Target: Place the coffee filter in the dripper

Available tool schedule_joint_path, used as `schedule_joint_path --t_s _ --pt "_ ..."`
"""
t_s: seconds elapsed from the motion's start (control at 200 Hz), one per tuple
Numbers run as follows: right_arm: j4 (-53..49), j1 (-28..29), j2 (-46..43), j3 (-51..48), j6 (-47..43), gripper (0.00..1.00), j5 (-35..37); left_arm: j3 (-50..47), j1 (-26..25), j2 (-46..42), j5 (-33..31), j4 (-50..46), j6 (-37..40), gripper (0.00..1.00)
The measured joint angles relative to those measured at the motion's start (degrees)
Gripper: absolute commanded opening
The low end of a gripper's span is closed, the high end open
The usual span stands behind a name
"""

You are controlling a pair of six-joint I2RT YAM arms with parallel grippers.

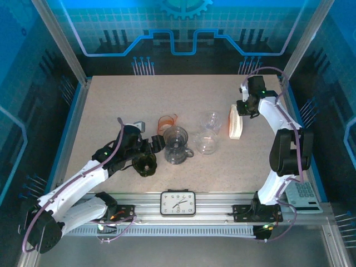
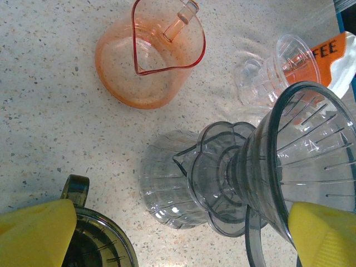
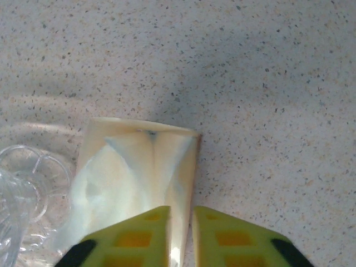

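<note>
Your coffee filter (image 1: 236, 122) is a cream pack standing on edge toward the right edge of the table (image 1: 111, 100), about midway between the far and near edges. The right gripper (image 1: 240, 111) is above the pack's far end. In the right wrist view its yellow-green fingers (image 3: 128, 239) are drawn in to a narrow slit, and the filter's right-hand edge runs straight into that slit, but they are above the pack, not pinching it. The filter is in none of the drippers. Just left of it a clear dripper (image 1: 207, 142) lies apart from the pack. Left again, near the table's middle, a smoky grey dripper (image 1: 177, 146) sits upright on a ribbed clear vessel. An orange measuring cup (image 1: 167, 122) stands just beyond it, on the far side. A dark dripper (image 1: 146, 164) sits nearer the front edge, to the grey one's left. Your left gripper (image 1: 149, 149) hangs spread wide over this cluster. In its wrist view one finger shows above the dark dripper and the other beside the grey dripper's rim, and it grips nothing. A clock (image 1: 178, 202) lies on the rail along the near edge, and a keypad (image 1: 303, 196) sits by the right arm's base.
</note>
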Motion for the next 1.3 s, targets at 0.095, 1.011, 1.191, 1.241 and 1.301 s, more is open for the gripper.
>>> schedule_joint_path --t_s 0.095,1.011,1.191,1.241,1.301 --pt "0.4 0.0 0.0 -0.5 1.0 0.3 0.9 0.1 0.0 0.3 0.3 0.1 0.0 0.99" --pt "8.3 6.8 -15.7 -22.1 26.5 0.4 -2.9 0.5 0.3 1.8 1.0 1.2 0.0 0.99" --pt "13.8 9.2 -16.0 -23.9 28.0 0.4 -9.4 0.5 0.4 2.6 1.4 2.5 0.0 0.99" --pt "15.9 10.2 -16.0 -24.0 28.3 0.41 -10.7 0.5 0.4 2.6 1.4 2.5 0.0 0.99" --pt "18.6 10.9 -16.0 -24.7 28.7 0.42 -12.1 0.5 0.5 2.6 1.4 2.5 0.0 0.99"
